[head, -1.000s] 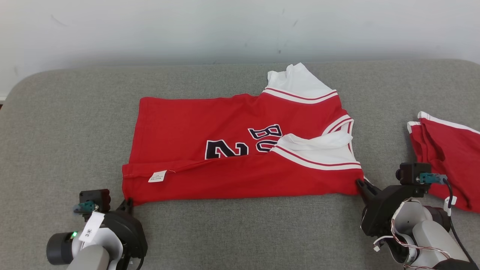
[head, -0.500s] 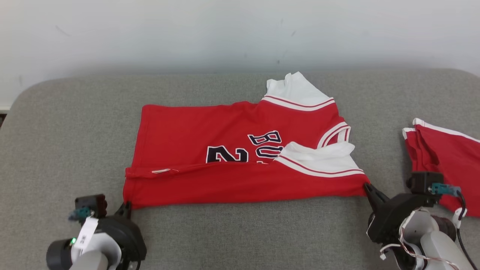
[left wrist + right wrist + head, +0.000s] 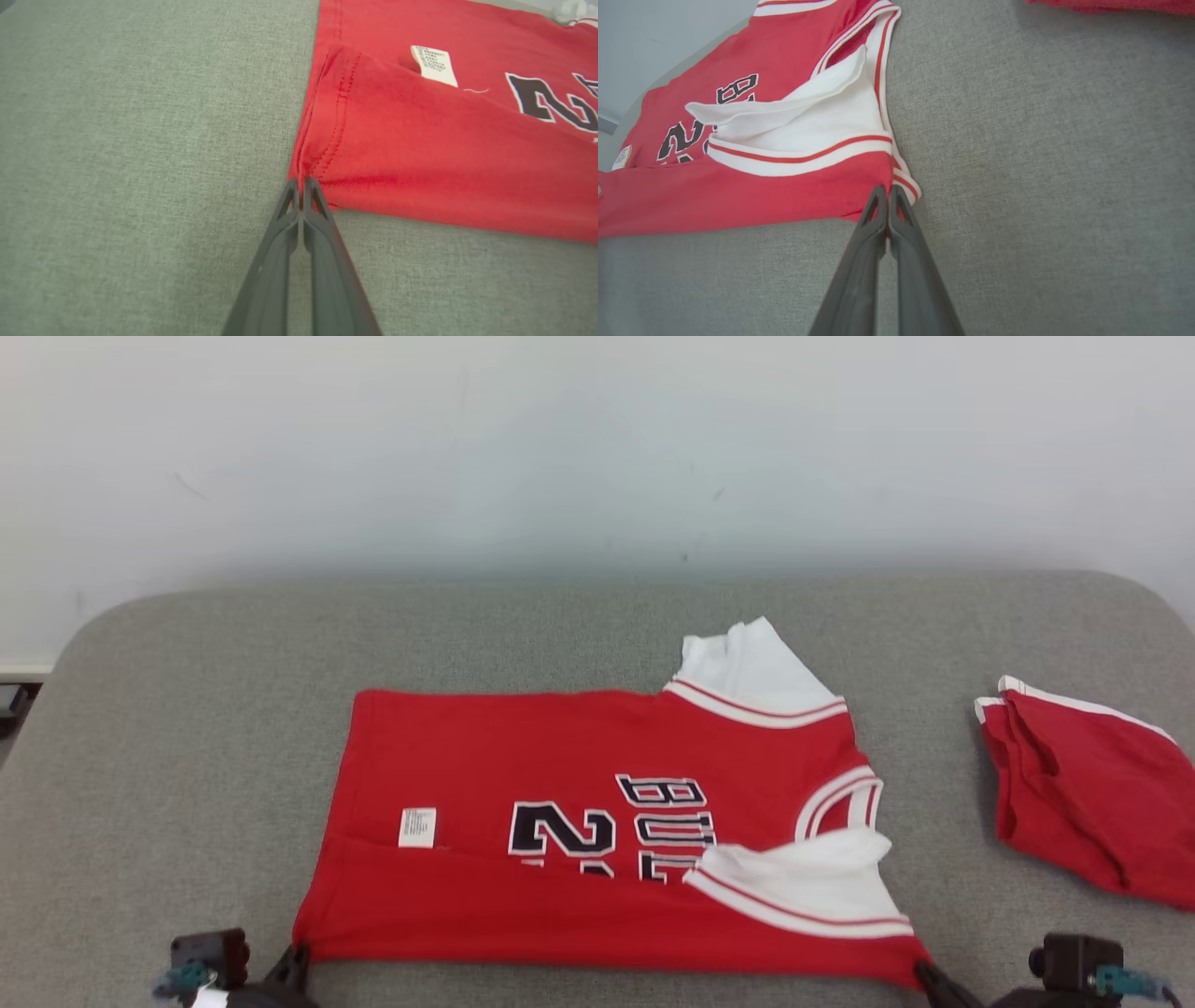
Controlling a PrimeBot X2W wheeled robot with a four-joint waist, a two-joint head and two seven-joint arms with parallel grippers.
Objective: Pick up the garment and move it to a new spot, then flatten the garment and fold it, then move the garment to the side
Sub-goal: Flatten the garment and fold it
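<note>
The garment [image 3: 579,859] is a red jersey with white sleeves and dark lettering, lying on the grey cushion with its near long edge folded over. My left gripper [image 3: 297,959] is shut on the garment's near left corner [image 3: 303,179], the two fingers pressed together on the hem. At the near right corner, my right gripper [image 3: 926,975] pinches the garment [image 3: 784,140] where the striped sleeve band meets the red cloth; its fingers [image 3: 878,210] are shut on the fabric. A white care label [image 3: 434,65] lies on the red cloth beyond the left corner.
A second red cloth with white trim [image 3: 1083,784] lies bunched at the right of the grey cushion [image 3: 187,728]. A pale wall rises behind. Bare cushion lies to the left of the garment and between both grippers.
The head camera has tilted up, so everything sits lower in view. The right gripper's fingers have shut on the right corner. The folded near edge now lies nearer, uncovering more of the lettering.
</note>
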